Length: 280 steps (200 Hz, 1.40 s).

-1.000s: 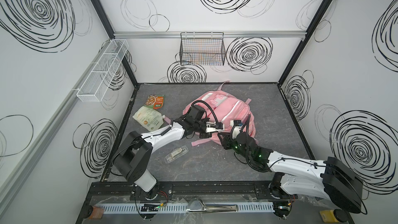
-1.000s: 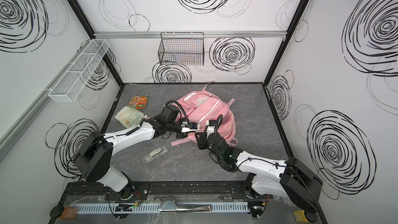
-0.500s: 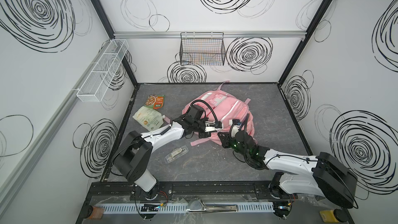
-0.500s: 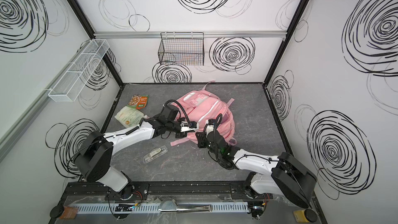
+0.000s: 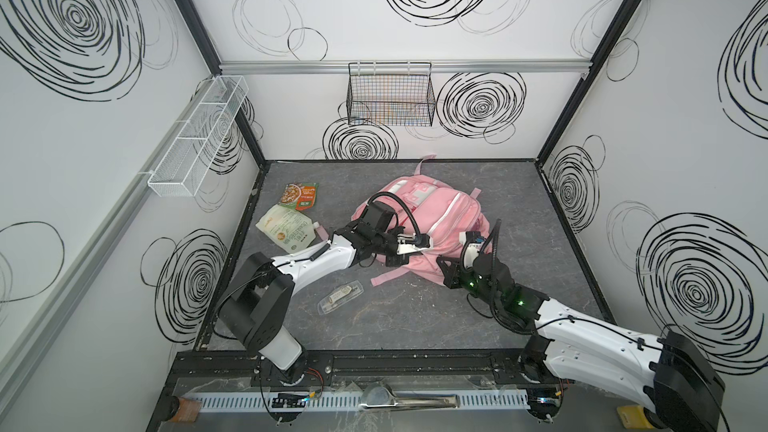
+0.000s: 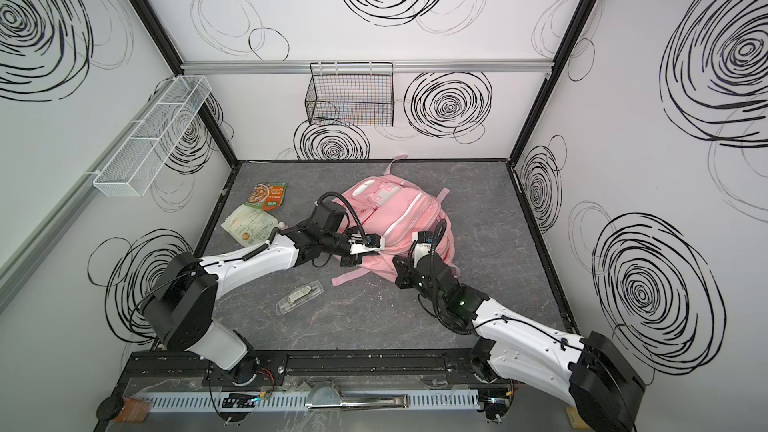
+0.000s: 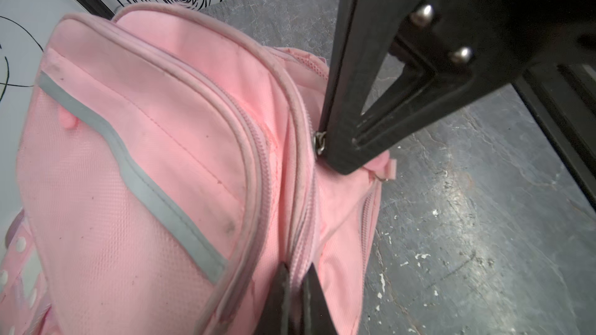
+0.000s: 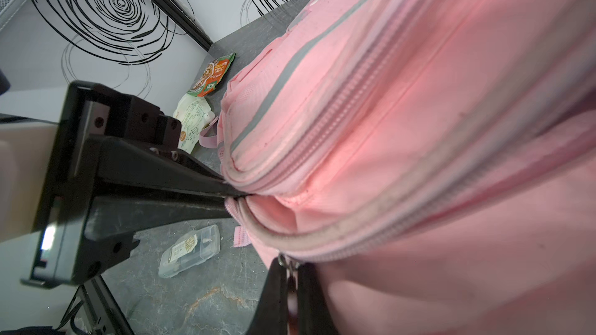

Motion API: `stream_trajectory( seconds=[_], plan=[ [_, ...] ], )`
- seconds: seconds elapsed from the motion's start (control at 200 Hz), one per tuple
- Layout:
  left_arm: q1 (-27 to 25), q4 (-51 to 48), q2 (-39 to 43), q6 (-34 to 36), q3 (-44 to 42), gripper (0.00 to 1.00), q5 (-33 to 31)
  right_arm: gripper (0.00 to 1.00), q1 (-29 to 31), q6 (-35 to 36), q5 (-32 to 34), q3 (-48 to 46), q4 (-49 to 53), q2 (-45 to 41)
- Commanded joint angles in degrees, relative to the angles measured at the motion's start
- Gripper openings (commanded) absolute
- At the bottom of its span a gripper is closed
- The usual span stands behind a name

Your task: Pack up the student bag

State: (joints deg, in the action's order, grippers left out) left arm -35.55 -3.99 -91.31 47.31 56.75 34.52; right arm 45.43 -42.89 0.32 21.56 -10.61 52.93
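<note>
Pouches [image 5: 286, 232] L of bag [image 5: 440, 218], case [image 5: 340, 296] in front.

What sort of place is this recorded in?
Likely a lab test booth, not a classroom: white panel walls with black swirl drawings, a black wire basket on a wall rail, and a dark grey marbled tabletop.
</note>
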Motion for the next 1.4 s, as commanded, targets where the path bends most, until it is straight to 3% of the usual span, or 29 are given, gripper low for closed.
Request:
stream_trajectory(
  seconds=[0.0, 0.135, 0.26, 0.395, 0.44, 0.495, 0.53, 0.615, 0.921, 1.396],
  plan=[
    [1.9, 1.5, 2.4, -0.3, 1.1, 0.0, -1.0, 0.0, -2.7, 2.5, 2.1, -0.6, 7.5, -2.9],
    [2.4, 1.6, 2.8, -0.3, 1.0, 0.0, -2.5, 0.0, -5.0, 4.8, 3.6, 0.6, 13.4, -5.3],
    [3.4, 1.9, 3.6, -0.2, 0.6, 0.0, -3.5, 0.0, -11.0, 6.0, 5.0, 2.4, 19.8, -6.6],
    [3.2, 2.1, 5.3, 0.3, 0.4, 0.0, -5.1, 0.0, -15.8, 7.3, -3.4, 3.2, 17.8, -8.1],
    [2.7, 2.1, 6.2, 0.4, 0.5, 0.09, -5.3, 0.0, -15.6, 6.7, -7.8, 3.2, 15.4, -8.4],
    [1.8, 2.6, 7.6, 0.0, 0.5, 0.37, -5.3, 0.0, -15.2, 3.8, -12.5, 3.0, 11.9, -8.1],
    [1.1, 2.9, 8.4, -0.2, 0.3, 0.45, -5.2, 0.0, -14.7, 1.6, -14.6, 2.7, 9.8, -7.9],
    [-1.3, 3.3, 10.2, 0.0, -0.1, 0.47, -5.5, 0.0, -12.6, -1.9, -16.4, 2.5, 6.1, -7.0],
    [-9.6, 3.8, 11.0, -1.1, -1.3, 0.46, -7.1, 0.0, -3.9, -4.4, -11.2, 4.3, 0.4, -5.1],
    [-10.8, 4.0, 6.6, -1.9, -0.7, 0.47, -11.6, 0.0, -3.6, -6.3, -10.3, 1.2, -3.5, -8.3]
  ],
)
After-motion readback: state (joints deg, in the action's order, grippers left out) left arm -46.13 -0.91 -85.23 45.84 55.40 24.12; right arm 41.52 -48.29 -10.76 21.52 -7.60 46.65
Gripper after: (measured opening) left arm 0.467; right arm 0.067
